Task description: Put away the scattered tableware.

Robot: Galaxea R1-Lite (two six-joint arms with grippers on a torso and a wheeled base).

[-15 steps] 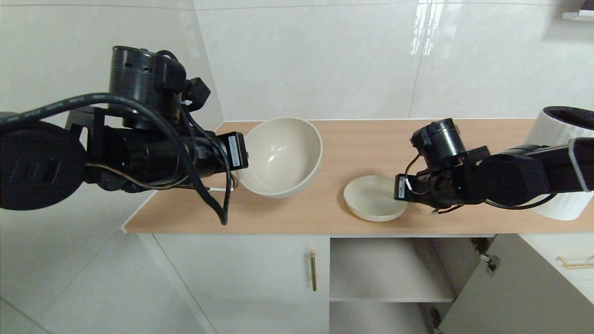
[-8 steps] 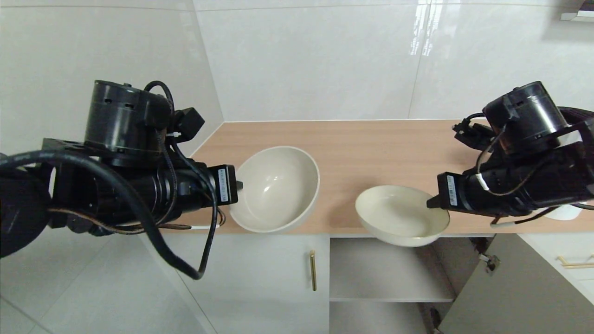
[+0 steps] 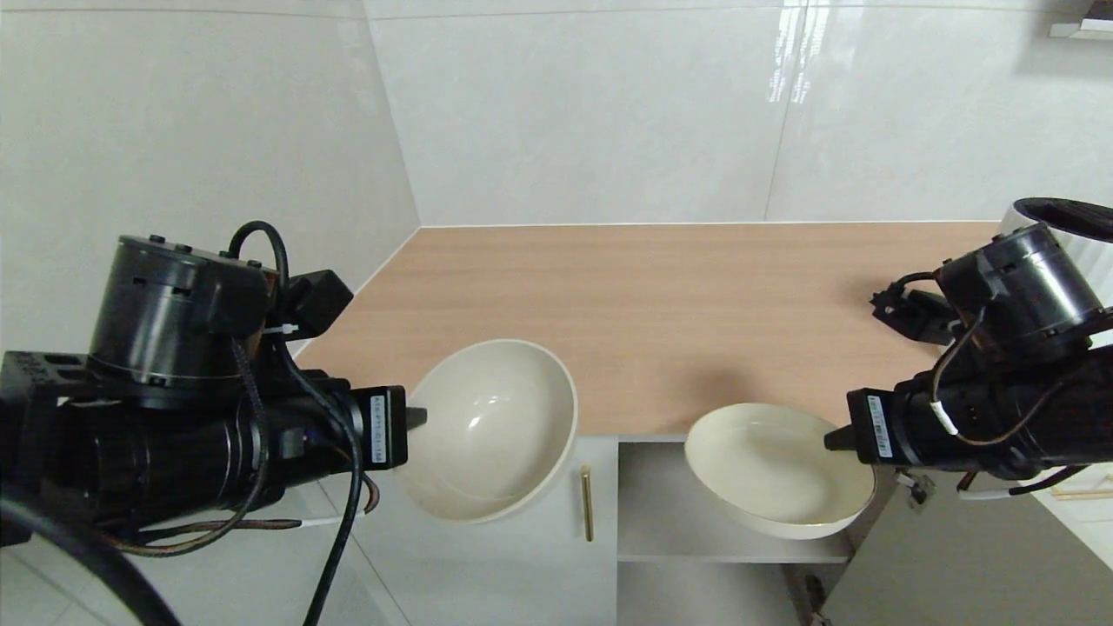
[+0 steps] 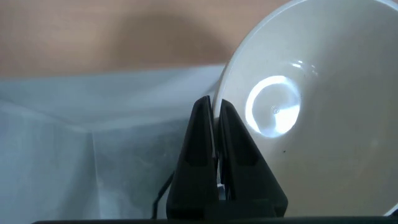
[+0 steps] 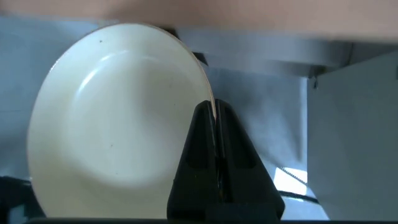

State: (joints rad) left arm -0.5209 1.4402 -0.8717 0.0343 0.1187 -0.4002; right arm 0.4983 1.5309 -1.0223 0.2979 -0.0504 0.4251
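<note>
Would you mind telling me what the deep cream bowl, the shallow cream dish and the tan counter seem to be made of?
The deep cream bowl looks like glazed ceramic, possibly melamine: glossy, with bright reflections inside. The shallow cream dish seems the same, with softer sheen. The tan counter is wood or wood-look laminate, matt, showing grain.

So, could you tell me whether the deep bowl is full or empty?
Empty. The deep bowl shows a bare glazed inside with only a light glare on it.

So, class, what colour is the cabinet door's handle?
Gold, like brass; the handle shows best in the head view.
</note>
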